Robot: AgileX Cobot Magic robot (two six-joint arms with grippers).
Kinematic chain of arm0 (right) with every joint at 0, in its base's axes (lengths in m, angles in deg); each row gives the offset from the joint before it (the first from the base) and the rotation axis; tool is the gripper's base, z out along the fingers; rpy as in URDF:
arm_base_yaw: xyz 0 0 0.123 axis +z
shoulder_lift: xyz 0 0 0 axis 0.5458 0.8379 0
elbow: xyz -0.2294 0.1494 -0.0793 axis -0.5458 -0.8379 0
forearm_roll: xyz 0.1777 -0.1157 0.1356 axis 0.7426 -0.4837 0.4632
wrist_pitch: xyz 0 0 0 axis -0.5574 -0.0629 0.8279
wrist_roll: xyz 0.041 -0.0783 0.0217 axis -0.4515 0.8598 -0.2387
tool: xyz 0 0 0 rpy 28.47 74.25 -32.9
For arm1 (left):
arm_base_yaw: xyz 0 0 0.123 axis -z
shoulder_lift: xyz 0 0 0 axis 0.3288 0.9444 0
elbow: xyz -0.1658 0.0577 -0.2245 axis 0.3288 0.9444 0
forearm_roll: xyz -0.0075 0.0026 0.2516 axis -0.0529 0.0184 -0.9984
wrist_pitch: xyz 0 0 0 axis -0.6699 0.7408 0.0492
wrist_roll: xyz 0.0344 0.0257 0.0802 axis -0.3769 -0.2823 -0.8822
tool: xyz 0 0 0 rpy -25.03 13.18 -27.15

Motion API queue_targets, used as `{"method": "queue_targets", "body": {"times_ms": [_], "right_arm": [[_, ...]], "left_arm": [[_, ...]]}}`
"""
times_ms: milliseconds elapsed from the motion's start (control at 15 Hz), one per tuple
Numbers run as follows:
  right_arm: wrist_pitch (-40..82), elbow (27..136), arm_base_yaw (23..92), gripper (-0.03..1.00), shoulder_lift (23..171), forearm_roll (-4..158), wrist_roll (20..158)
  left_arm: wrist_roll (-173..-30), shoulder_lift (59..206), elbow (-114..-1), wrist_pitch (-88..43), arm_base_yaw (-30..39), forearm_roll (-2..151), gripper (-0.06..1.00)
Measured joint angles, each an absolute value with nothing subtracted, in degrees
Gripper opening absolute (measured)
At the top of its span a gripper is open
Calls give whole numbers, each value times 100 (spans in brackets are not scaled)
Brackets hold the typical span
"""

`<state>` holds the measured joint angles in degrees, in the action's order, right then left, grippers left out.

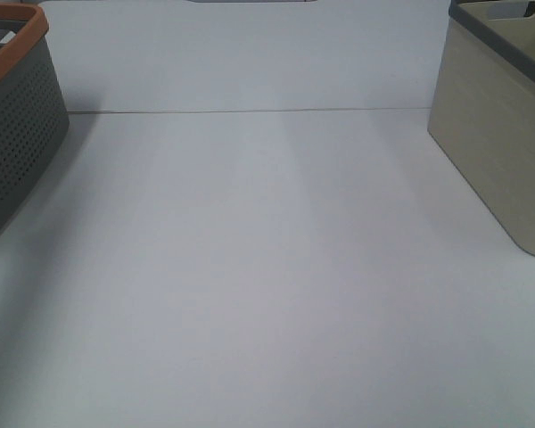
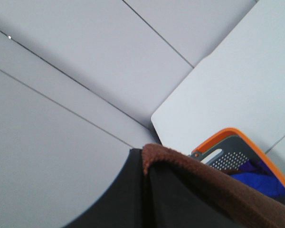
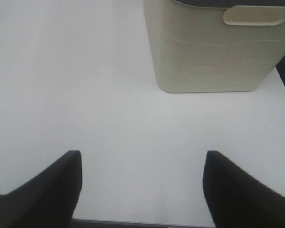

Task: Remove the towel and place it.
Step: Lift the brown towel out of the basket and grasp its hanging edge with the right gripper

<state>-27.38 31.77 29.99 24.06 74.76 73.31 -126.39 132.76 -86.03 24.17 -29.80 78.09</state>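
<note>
The towel (image 2: 213,183) is a dark reddish-brown cloth; only its hemmed edge shows, in the left wrist view. It is pinched between the black fingers (image 2: 126,194) of my left gripper (image 2: 145,153), which is shut on it and held high above the table. Below it is a grey perforated basket with an orange rim (image 2: 228,135). My right gripper (image 3: 142,156) is open and empty over bare white table, facing a beige bin (image 3: 213,52). Neither gripper nor the towel shows in the exterior high view.
The grey basket with the orange rim (image 1: 18,125) stands at the table's far left and holds a blue cloth (image 2: 261,179). The beige bin with a dark rim (image 1: 499,143) stands at the far right. The white table (image 1: 267,267) lies between them.
</note>
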Motion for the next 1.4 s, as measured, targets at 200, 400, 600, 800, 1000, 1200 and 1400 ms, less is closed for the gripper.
{"method": "queue_targets", "body": {"times_ms": [200, 400, 600, 800, 1000, 1200, 1400], "right_arm": [[-2640, 3211, 2999, 62, 2681, 8267, 8098], [-2440, 3217, 2999, 62, 3299, 9900, 9238], [-2165, 3217, 2999, 62, 4715, 11619, 10854], [-2136, 3217, 2999, 62, 6044, 13103, 12625], [-2016, 3217, 2999, 62, 6783, 14197, 13364], [-1563, 3320, 2999, 62, 7356, 14913, 14521], [-1598, 3761, 2999, 62, 8078, 15028, 14899]], "left_arm": [[-12926, 13276, -8849, 2521, -2980, 8445, 0], [-13361, 13367, -8884, 2910, -2905, 9264, 0], [-13848, 13740, -8884, 3082, -2160, 9362, 0], [-14055, 14129, -8884, 3122, -1381, 9024, 0], [-14055, 14439, -8884, 3042, -900, 8806, 0], [-14055, 14748, -8884, 2956, -258, 8766, 0], [-14055, 14954, -8884, 2767, 212, 8760, 0]]}}
